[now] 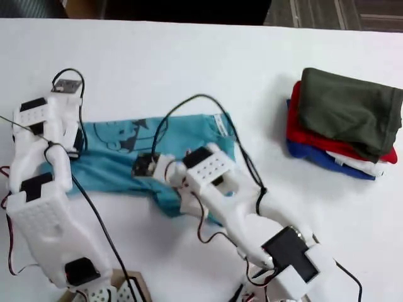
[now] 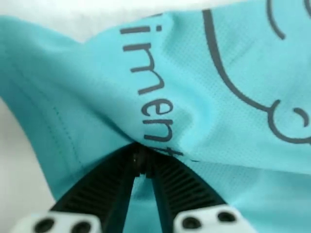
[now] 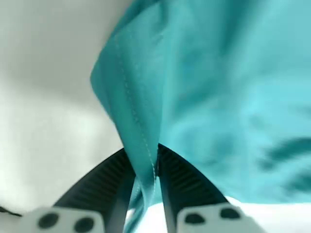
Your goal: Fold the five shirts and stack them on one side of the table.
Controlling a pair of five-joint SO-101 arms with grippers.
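White table (image 1: 189, 56): left end effector (image 2: 141, 162) and right end effector (image 3: 144, 162) both clamped on teal shirt (image 1: 189, 133).

Teal shirt (image 1: 182, 135): lying half-folded mid-table, dark print up, bunching in my left gripper (image 2: 141, 162) and right gripper (image 3: 146, 167).
Folded stack (image 1: 308, 135): sitting to my right, olive shirt (image 1: 352, 110) topping red, white, blue.

A fixed camera looks down from high over the table (image 1: 201, 56) with my two arms' bases nearest it, while each wrist camera stares along my left pincer (image 2: 141, 159) or my right pincer (image 3: 146, 162) from very close at the teal shirt (image 1: 119, 157), which all three views share.
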